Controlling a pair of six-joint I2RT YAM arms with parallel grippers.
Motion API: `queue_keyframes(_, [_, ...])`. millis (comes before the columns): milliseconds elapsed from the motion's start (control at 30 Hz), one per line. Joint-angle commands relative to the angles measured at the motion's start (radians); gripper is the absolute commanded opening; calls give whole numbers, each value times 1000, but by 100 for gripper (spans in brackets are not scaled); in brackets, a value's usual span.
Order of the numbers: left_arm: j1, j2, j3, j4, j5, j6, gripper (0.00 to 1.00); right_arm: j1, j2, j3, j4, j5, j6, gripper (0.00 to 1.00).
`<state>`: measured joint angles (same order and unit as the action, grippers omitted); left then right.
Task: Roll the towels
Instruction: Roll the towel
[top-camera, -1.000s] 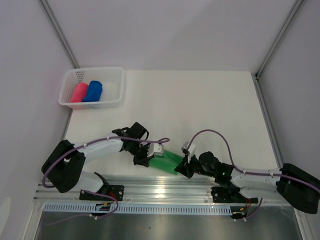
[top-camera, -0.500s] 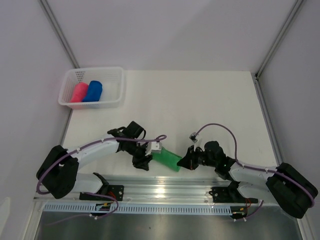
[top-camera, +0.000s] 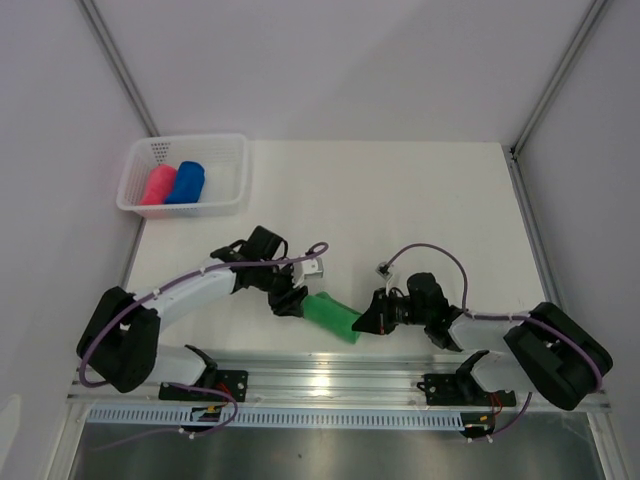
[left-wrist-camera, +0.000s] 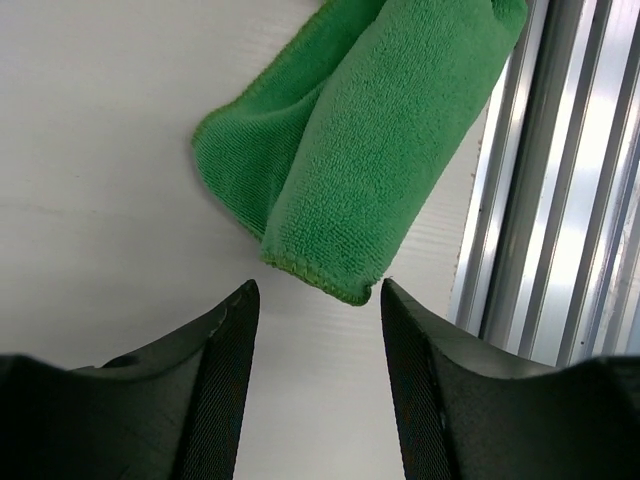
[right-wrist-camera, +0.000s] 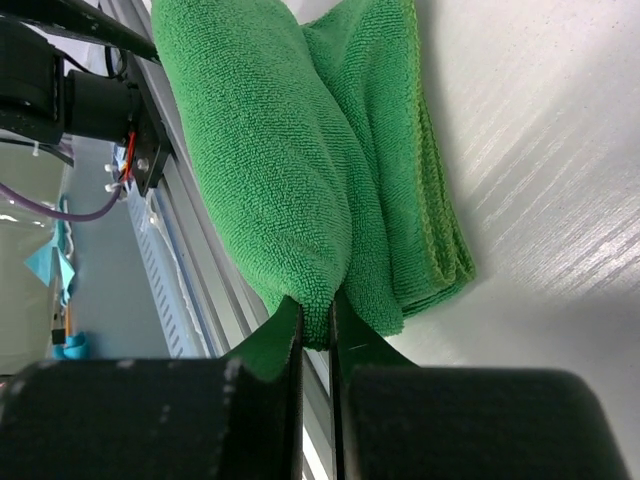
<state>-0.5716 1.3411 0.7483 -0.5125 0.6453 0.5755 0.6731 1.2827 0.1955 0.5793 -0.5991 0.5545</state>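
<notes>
One green towel lies rolled, long axis ten to four o'clock; my right hand pinches the four o'clock end, left hand gapes just off the other.

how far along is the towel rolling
Done: the pink towel and blue towel lie rolled in the basket. In hand: the green towel is mostly rolled near the table's front edge, a flap loose; the right gripper pinches one end, the left gripper stands open at the other. Left: finishing that roll, probably basketing it.
</notes>
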Motion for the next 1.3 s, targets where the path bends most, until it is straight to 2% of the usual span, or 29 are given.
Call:
queue_keyframes(0, [9,-2,57,25,23,-23,55,-29,61,7,-3,-1,22,0])
queue_keyframes(167, [7,-147,77,3,4,-13,55,-61,102,27,1,-24,45,0])
queue_keyframes(233, [6,-168,80,28,10,-22,60,-63,109,41,-16,-22,47,0])
queue_keyframes(333, [4,-91,115,45,-3,-39,63,-64,115,56,-45,-22,33,0])
queue_keyframes(467, [6,85,177,-14,45,-32,60,-67,119,78,-76,-15,25,0])
queue_keyframes(600, [-8,148,181,9,36,-26,60,-70,127,82,-81,-19,24,0])
queue_keyframes(700, [-8,191,198,-14,40,-22,56,-70,138,87,-90,-21,18,0])
queue_keyframes(800, [-7,245,213,-38,40,-20,47,-73,150,88,-87,-22,15,0])
queue_keyframes(900, [-7,309,244,-73,36,-25,31,-84,168,87,-85,-5,16,10])
queue_keyframes(933, [-7,326,261,-86,43,-23,22,-86,178,87,-84,-2,18,14])
queue_keyframes(1000, [-7,366,278,-113,51,-26,13,-92,181,88,-84,7,22,21])
queue_keyframes(1033, [-7,374,289,-125,44,-29,5,-90,178,88,-84,10,25,27])
queue_keyframes(1100, [-7,388,295,-130,24,-57,1,-92,165,87,-84,21,25,32])
queue_keyframes(1200, [-7,418,316,-150,-6,-84,0,-92,94,91,-134,51,12,37])
queue_keyframes(1233, [-7,424,319,-155,-10,-89,1,-90,66,94,-191,86,5,41])
queue_keyframes(1267, [-7,431,321,-156,-25,-101,1,-92,0,104,-222,106,-14,43])
